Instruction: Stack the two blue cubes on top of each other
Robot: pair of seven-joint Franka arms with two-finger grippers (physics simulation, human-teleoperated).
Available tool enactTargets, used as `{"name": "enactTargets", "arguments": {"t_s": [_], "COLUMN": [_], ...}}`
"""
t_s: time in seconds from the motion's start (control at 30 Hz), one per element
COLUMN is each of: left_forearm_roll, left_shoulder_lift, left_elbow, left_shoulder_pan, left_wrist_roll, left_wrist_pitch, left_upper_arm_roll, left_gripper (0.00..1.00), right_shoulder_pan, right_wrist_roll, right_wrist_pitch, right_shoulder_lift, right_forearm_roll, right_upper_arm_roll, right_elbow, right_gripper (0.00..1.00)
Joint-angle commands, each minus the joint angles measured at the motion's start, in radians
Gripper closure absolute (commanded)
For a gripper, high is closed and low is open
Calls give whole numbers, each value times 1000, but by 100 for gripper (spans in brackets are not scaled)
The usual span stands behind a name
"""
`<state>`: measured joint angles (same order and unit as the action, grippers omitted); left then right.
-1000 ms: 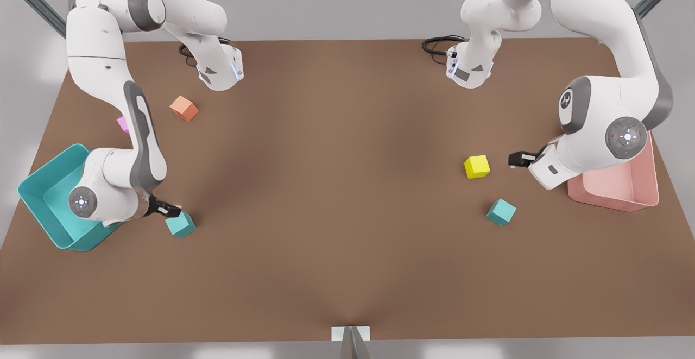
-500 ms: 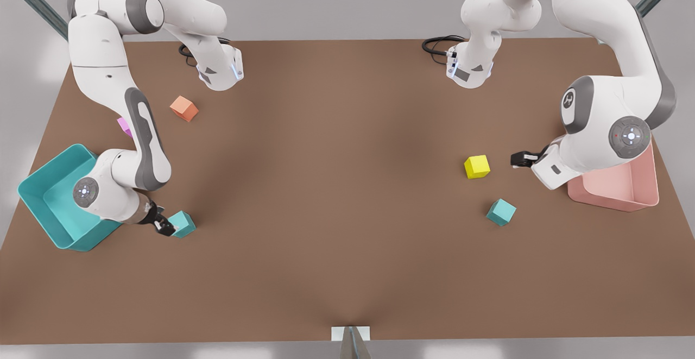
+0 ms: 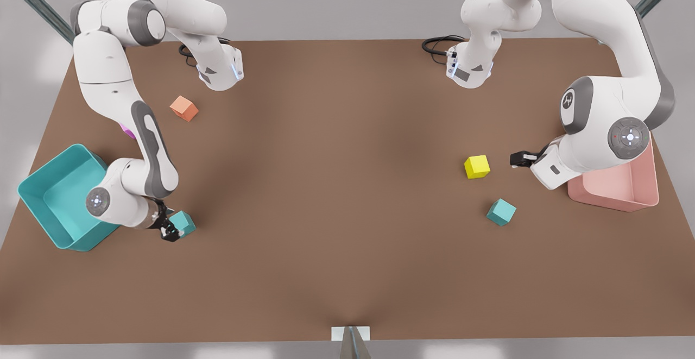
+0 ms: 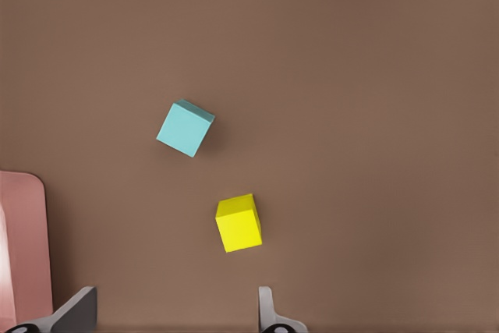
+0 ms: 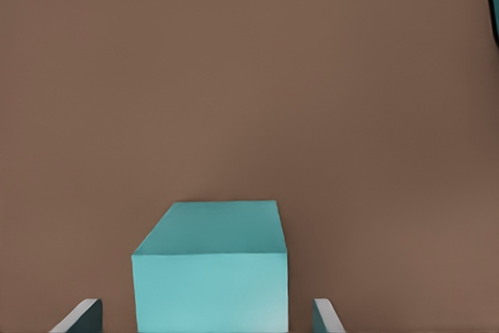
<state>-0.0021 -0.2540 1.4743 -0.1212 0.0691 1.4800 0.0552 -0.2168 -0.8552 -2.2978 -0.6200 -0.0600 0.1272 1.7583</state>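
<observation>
Our right claw [image 3: 171, 230] sits open around one blue cube [image 3: 182, 223] beside the teal bin [image 3: 38, 193] by the table's [image 3: 347, 272] left edge. Our left claw [image 3: 515, 159] waits open near the yellow cube [image 3: 477, 166]; the other blue cube [image 3: 501, 212] lies nearby, bare brown table between.

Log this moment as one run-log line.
right tool: open, straddling blue cube | left tool: open, waiting beside yellow cube | second blue cube: on table, unstacked

An orange cube [image 3: 184, 108] sits upper left, a teal bin [image 3: 38, 193] lower left; a yellow cube [image 3: 477, 167] and a pink bin [image 3: 624, 197] sit at the right.
</observation>
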Motion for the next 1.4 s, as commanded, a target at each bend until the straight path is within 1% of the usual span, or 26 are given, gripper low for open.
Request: {"name": "enactTargets", "arguments": {"t_s": [0.0, 0.3, 0.37, 0.43, 0.5, 0.57, 0.6, 0.67, 0.7, 0.73, 0.77, 0.8, 0.83, 0.9, 0.93, 1.0, 1.03, 1.07, 1.1, 1.13, 1.2, 1.23, 1.3, 1.33, 1.37], "left_forearm_roll": [1, 1, 1, 1, 1, 1, 1, 1, 1, 1, 1, 1, 1, 1, 2, 8, 8, 7, 5, -3, -3, -4, -85, -85, -87], "left_shoulder_lift": [1, -2, -2, -2, -2, -4, -4, -5, -4, -4, -4, -5, -8, -18, -36, -88, -114, -149, -177, -177, -174, -186, -206, -226, -235], "left_elbow": [0, 1, 1, 1, 1, 1, 1, 1, 1, 1, 1, 1, 1, 1, 1, -2, -2, -2, 4, 41, 228, 265, 265, 265, 265], "left_shoulder_pan": [0, 0, 0, 0, 0, 2, 0, 2, 2, 2, 2, 3, 5, 9, 9, 8, 9, 18, 18, 22, 22, 22, 25, 25, 22], "left_wrist_roll": [0, 0, 0, 0, 0, 0, 0, 0, 0, 0, 0, 0, 0, -21, -51, -226, -230, -235, -281, -400, -636, -759, -828, -845, -965], "left_wrist_pitch": [-3, -3, -3, -3, -3, -3, -3, -3, -3, -4, -3, -3, -3, -3, -3, 8, 52, 86, 158, 244, 501, 591, 620, 640, 669], "left_upper_arm_roll": [0, 0, 0, 0, 0, 0, 0, 0, 0, 0, 0, 0, 0, 2, 2, 2, 3, 5, 6, 6, 8, 8, 11, 11, 11], "left_gripper": [0, 0, 0, 0, 0, 0, 0, 0, 0, 0, 0, 0, 0, 0, 0, 0, 0, 0, 0, 0, 0, 0, 0, 0, 0], "right_shoulder_pan": [5, 13, 19, 19, 17, 13, 10, 13, 22, 31, 31, 46, 115, 306, 376, 540, 603, 660, 705, 740, 795, 804, 830, 840, 840], "right_wrist_roll": [-142, -140, -139, -130, -120, -104, -100, -99, -105, -129, -176, -257, -367, -659, -786, -1084, -1186, -1303, -1393, -1446, -1535, -1561, -1601, -1607, -1621], "right_wrist_pitch": [-6, -14, -14, -14, -14, -9, -3, 17, 72, 113, 126, 144, 172, 184, 184, 173, 170, 167, 167, 167, 138, 112, 101, 94, 93], "right_shoulder_lift": [-10, -60, -60, -61, -61, -60, -60, -50, -38, -15, 2, 12, 26, 19, -3, -102, -147, -196, -240, -276, -333, -346, -374, -380, -382], "right_forearm_roll": [-1, 3, 3, 9, 31, 31, 31, 31, 28, 20, 22, 29, 29, 32, 34, 106, 127, 195, 270, 298, 399, 401, 407, 407, 407], "right_upper_arm_roll": [0, 0, 0, 0, 0, 0, 2, 6, 14, 49, 106, 164, 180, 178, 178, 175, 169, 169, 169, 166, 147, 147, 138, 134, 134], "right_elbow": [-5, -16, -17, -17, -17, -17, -19, -37, -63, -74, -79, -82, -100, -158, -207, -342, -401, -459, -503, -548, -579, -580, -611, -619, -620], "right_gripper": [0, 0, 2, 11, 25, 33, 34, 33, 33, 33, 30, 30, 30, 30, 30, 30, 30, 30, 30, 30, 30, 30, 30, 27, 12]}}
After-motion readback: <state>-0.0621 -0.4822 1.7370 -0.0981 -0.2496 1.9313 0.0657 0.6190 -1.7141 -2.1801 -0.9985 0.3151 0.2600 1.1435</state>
